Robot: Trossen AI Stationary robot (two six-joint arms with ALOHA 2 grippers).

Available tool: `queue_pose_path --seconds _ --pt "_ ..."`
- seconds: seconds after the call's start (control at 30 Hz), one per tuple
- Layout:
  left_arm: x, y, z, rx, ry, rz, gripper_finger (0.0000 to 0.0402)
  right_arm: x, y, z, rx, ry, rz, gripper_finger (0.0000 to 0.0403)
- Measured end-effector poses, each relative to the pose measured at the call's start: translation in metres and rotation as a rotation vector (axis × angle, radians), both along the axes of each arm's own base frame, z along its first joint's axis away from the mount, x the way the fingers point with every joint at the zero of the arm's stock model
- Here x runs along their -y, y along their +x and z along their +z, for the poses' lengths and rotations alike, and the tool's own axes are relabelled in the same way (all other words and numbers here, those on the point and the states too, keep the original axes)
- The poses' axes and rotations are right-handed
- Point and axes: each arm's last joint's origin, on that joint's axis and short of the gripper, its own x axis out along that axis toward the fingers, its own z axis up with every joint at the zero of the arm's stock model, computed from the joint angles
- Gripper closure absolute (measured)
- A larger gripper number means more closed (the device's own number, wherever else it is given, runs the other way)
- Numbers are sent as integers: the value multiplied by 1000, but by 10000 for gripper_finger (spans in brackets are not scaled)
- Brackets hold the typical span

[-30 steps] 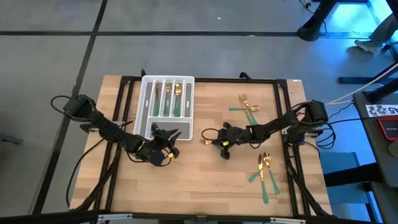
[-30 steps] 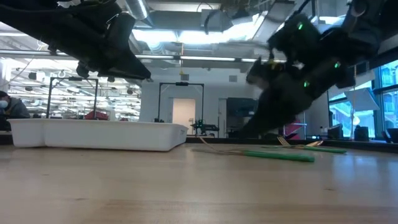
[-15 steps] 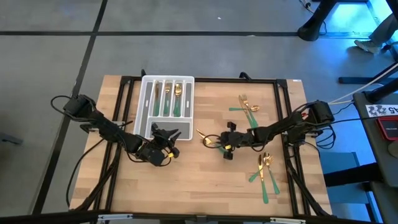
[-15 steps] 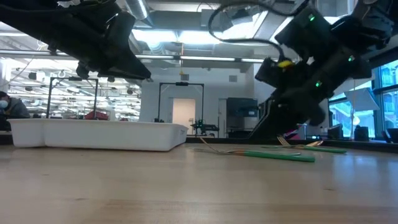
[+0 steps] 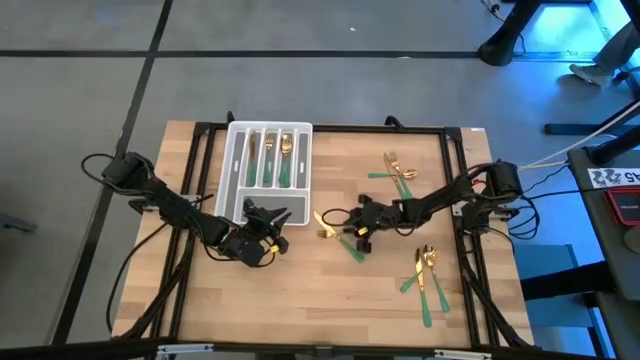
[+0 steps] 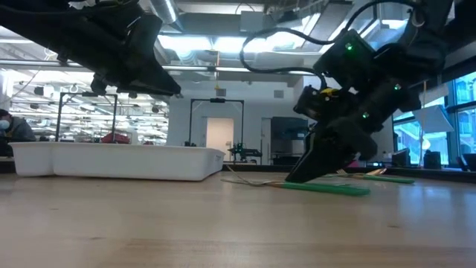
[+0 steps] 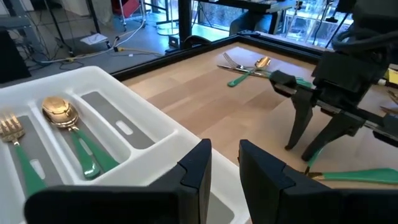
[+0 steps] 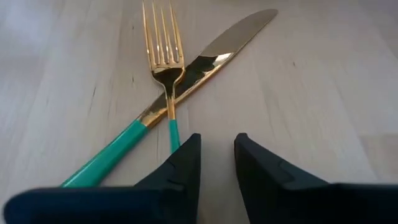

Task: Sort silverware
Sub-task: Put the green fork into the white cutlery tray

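Right wrist view: slim gold-tined fork (image 8: pixel 164 56) crosses flat glossy knife (image 8: pixel 205 62).

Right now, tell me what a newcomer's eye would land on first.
The right claw at mid-table, fingers slightly apart, low over a fork lying across a knife. Next, the white tray on the left, with gold-and-green cutlery in its slots, and the left claw hovering by its near end.

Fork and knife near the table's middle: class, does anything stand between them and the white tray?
Nothing visible does. The crossed fork and knife lie just ahead of the right gripper; bare wood runs to the white tray.
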Motion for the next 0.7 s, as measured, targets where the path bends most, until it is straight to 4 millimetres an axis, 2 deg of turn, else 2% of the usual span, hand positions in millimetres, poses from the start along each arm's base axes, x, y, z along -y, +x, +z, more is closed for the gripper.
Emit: queue_pose_path --seconds 0.27,0.43,0.7 --pt "0 0 0 -3 -1 -4 332 -1 -6 19 16 6 24 313" --pt "0 0 0 -5 1 -4 332 -3 -4 23 50 48 89 313" --pt "0 0 0 -7 1 -4 332 -3 0 7 30 20 100 313"
